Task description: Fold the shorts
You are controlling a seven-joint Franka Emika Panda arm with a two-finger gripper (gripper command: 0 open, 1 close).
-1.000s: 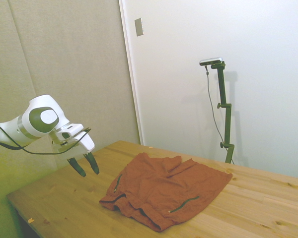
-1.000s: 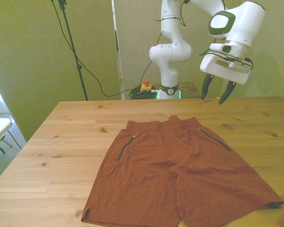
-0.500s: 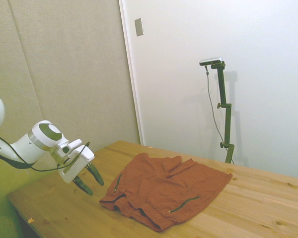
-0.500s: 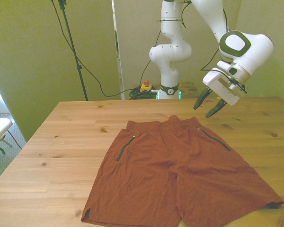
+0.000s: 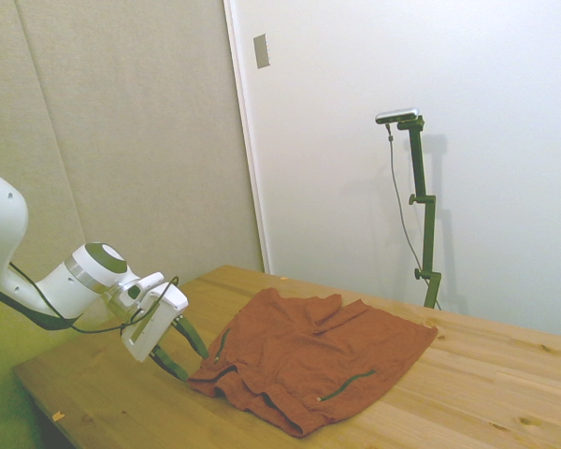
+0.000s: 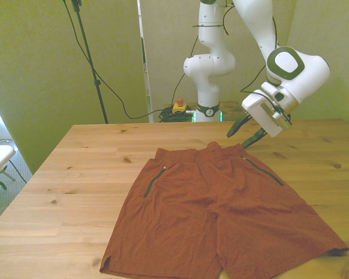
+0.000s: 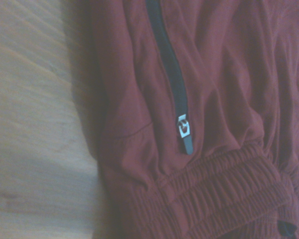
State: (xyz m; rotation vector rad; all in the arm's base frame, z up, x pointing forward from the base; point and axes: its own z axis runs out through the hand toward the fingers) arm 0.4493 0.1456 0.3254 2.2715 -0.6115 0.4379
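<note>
Shorts [image 6: 221, 215] lie spread flat on the wooden tabletop [image 6: 64, 192], waistband toward the far edge, dark pocket zippers [image 6: 153, 181] showing. At the front view's right, the hand [image 6: 244, 131] hangs tilted just above the waistband corner, its fingers [image 6: 237, 125] spread apart, gripping nothing.

Most of the wrist view is filled by the shorts [image 7: 224, 99], whose rust-red fabric is seen wrinkled and slightly out of focus. A dark zip [image 7: 169, 69] is seen running along the cloth, and it is ended by a small silvery pull [image 7: 184, 133]. Just beyond the pull, the gathered, ribbed waistband [image 7: 224, 194] is shown. A strip of pale wooden bench [image 7: 35, 124] is left bare beside the shorts' edge, with the cloth laid directly on it.
</note>
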